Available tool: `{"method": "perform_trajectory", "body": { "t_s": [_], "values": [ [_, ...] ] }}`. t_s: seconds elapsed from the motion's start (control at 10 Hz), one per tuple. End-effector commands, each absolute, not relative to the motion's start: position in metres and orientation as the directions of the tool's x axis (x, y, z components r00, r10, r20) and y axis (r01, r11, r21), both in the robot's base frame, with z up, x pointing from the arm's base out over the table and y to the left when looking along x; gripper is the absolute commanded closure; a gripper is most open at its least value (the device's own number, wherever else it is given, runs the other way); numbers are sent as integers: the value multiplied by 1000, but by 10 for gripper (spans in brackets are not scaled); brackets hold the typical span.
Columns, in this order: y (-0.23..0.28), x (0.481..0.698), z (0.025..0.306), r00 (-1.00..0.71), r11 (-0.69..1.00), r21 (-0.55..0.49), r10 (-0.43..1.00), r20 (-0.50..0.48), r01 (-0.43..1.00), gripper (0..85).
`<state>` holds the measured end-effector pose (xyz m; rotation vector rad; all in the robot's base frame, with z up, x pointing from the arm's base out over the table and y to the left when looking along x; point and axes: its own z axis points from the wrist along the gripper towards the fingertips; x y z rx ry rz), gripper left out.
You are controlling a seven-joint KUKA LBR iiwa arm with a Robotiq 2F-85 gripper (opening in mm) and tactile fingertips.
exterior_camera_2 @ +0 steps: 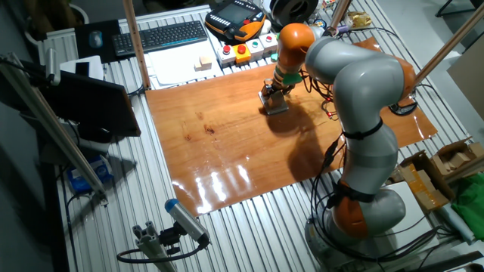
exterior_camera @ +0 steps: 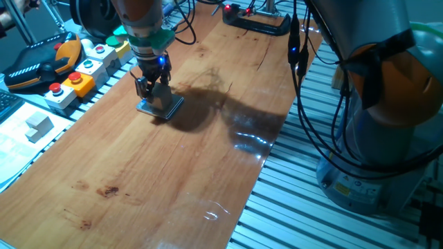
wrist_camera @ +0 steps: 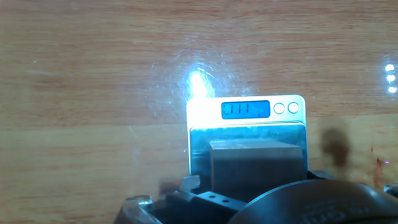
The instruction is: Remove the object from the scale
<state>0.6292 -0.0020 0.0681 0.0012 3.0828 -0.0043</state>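
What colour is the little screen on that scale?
Lit blue, with dark digits. The scale's display shows best in the hand view.

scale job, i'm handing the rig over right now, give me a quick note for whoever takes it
Gripper: down over the scale, fingers on either side of the cube; it is open and has not closed on the cube yet.
Cube: sits on the scale's metal top, with the lit blue display on the far side in the hand view.
Scale: flat on the wooden table, near the button boxes.
Done: gripper brought down to the cube.
Left: close the gripper, lift the cube off, set it down on the table clear of the scale.
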Motion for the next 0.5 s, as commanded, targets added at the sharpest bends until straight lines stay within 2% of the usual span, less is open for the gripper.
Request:
{"method": "perform_trajectory", "body": {
  "t_s": [0.0, 0.3, 0.4],
  "values": [
    [-2, 629, 67, -998, 1000, -3, 1, -59, 1, 43],
    [-3, 629, 63, -998, 1000, -5, -7, -60, -7, 97],
    [-3, 629, 65, -998, 1000, -3, -7, -56, -7, 173]
  ]
}}
